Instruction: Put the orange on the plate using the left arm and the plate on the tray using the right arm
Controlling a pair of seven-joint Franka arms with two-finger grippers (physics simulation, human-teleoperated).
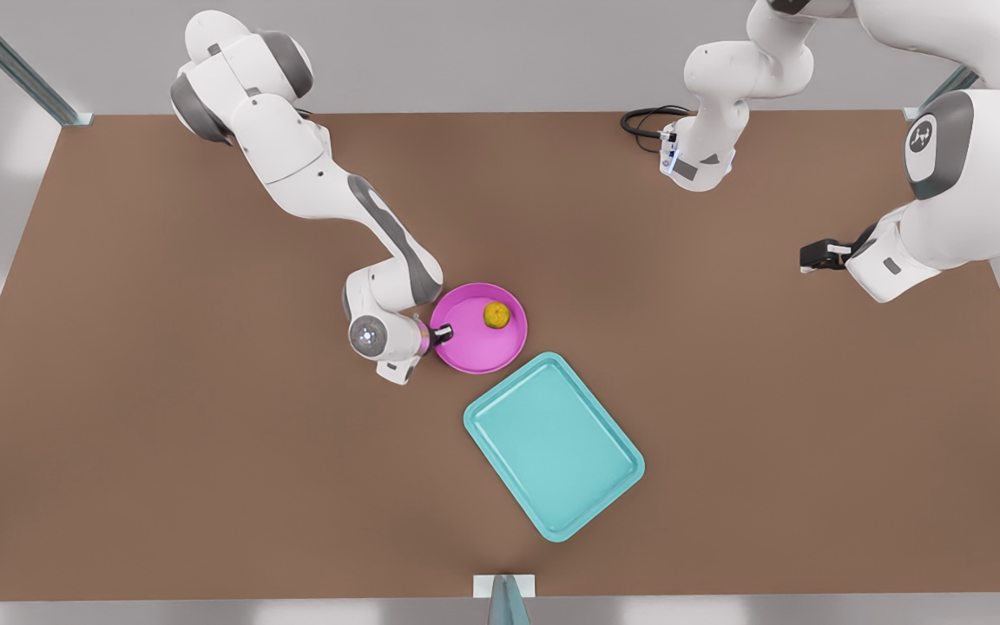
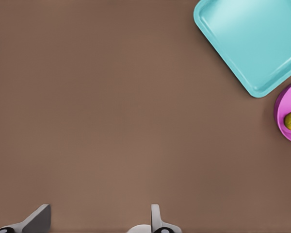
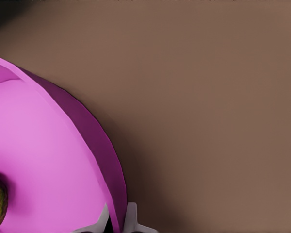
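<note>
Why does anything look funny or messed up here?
Nothing stands out. The small yellow-orange fruit sits inside the round magenta-pink plate, which lies flat beside the flat turquoise tray. The right tool pinches the plate's rim. The left tool waits open, apart.

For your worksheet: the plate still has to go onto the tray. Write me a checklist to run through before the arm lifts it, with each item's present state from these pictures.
1. Orange lies in the plate: ok.
2. Right tool is at the plate's rim on the front view's left; the right wrist view shows one finger outside the rim and one inside: ok.
3. Fingers pressed firmly on the rim: cannot tell.
4. Tray lies flat on the table, with nothing on it: ok.
5. Left tool waits open, away at the front view's right: ok.
6. Plate edge apart from the tray corner: cannot tell, they look very close.
</note>
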